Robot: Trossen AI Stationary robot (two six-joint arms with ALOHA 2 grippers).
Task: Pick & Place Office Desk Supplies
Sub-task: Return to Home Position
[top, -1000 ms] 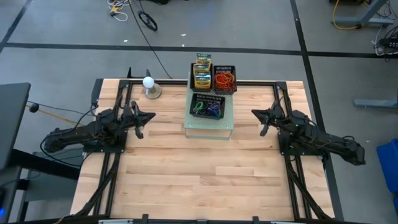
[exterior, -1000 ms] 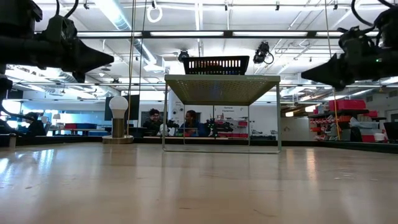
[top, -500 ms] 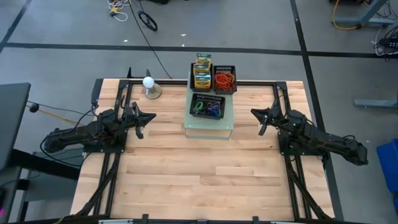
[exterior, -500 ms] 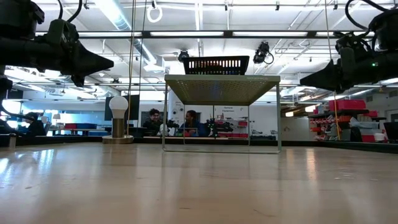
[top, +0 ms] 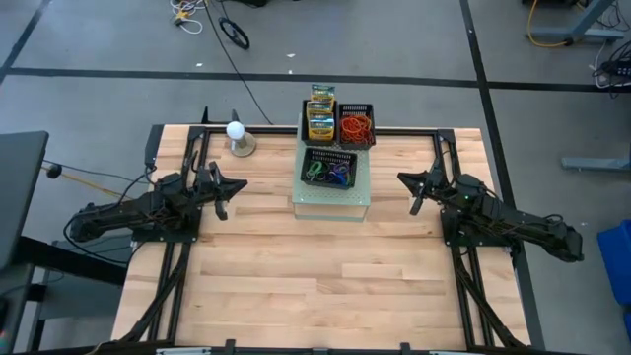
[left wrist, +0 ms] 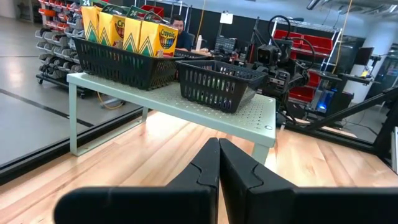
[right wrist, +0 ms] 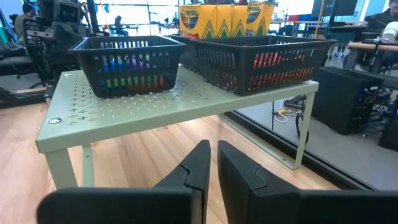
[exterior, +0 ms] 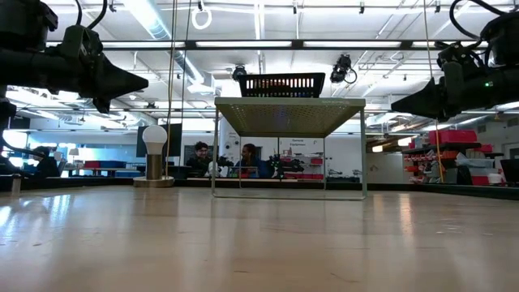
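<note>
A pale green shelf (top: 330,202) stands at the table's far middle and carries three black baskets. One basket holds upright yellow-green crayon boxes (top: 320,120) (left wrist: 127,31). Another holds orange rubber bands (top: 357,125) (right wrist: 267,61). The third, nearer one holds mixed blue, green and purple bands (top: 328,170) (right wrist: 127,65). My left gripper (top: 237,184) (left wrist: 219,142) hovers shut to the shelf's left, pointing at it. My right gripper (top: 402,179) (right wrist: 213,144) hovers to the shelf's right, pointing at it, with a narrow gap between its fingertips. Neither gripper holds anything.
A white ball on a round base (top: 238,135) (exterior: 154,142) stands at the table's far left. Bare wooden tabletop (top: 315,276) stretches from the shelf to the near edge. Both arms' black frames run along the table's left and right sides. People sit in the room beyond.
My right gripper has tipped slightly, its tip sinking a little in the low view. The left arm and the things on the shelf have kept still.
</note>
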